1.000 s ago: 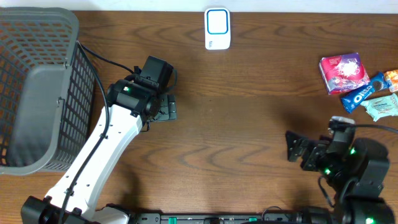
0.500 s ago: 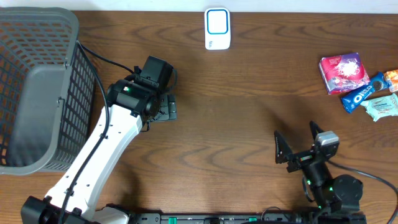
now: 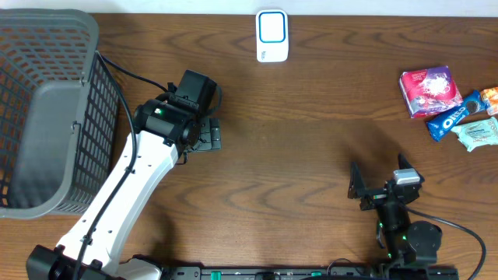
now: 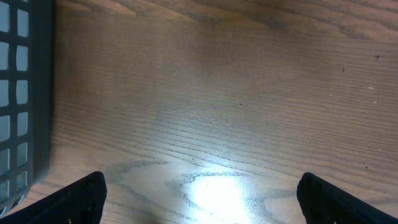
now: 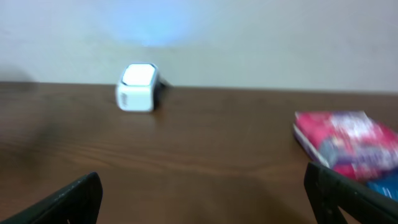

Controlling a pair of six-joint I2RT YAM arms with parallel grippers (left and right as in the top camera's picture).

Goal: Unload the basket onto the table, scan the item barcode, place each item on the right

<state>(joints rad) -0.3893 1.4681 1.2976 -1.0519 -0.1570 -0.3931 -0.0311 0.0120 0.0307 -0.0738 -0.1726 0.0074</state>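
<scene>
**Overhead.** Finds the red snack packet [image 3: 430, 90] near the right edge of the counter [image 3: 311, 163], just beside an Oreo pack [image 3: 455, 115] and a mint-green packet [image 3: 476, 134]. Sits well apart from the white scanner [image 3: 271, 35] at the far edge. Seems the likeliest item to scan, though cannot tell for sure which of the cluster is meant. Lies flat, printed face up, long axis roughly left to right with a slight tilt. Shows no barcode, so probably carries it underneath or on an end. Looks light, crinkly and slick in its film wrap, and soft enough to dent. Best pinched gently across the short width near the middle, leaving the code side free to turn toward the scanner. Places the left tool [image 3: 215, 134] near the wire basket [image 3: 47, 117], jaws apart and empty. Places the right tool [image 3: 378, 175] near the front edge, jaws spread wide, empty, and well short of the packets.

**Left wrist.** Gives only bare counter [image 4: 224, 93] and the basket wall [image 4: 25, 93] at the left. Confirms the left tool [image 4: 211, 199] wide apart with nothing between. Shows no item here.

**Right wrist.** Blurred. Looks across the counter [image 5: 186, 162] to the scanner [image 5: 138, 87] far ahead and the red snack packet [image 5: 348, 146] off to the right. Catches a blue sliver of the Oreo pack [image 5: 387, 186] below it. Shows the right tool [image 5: 208, 202] spread wide, holding nothing.
</scene>
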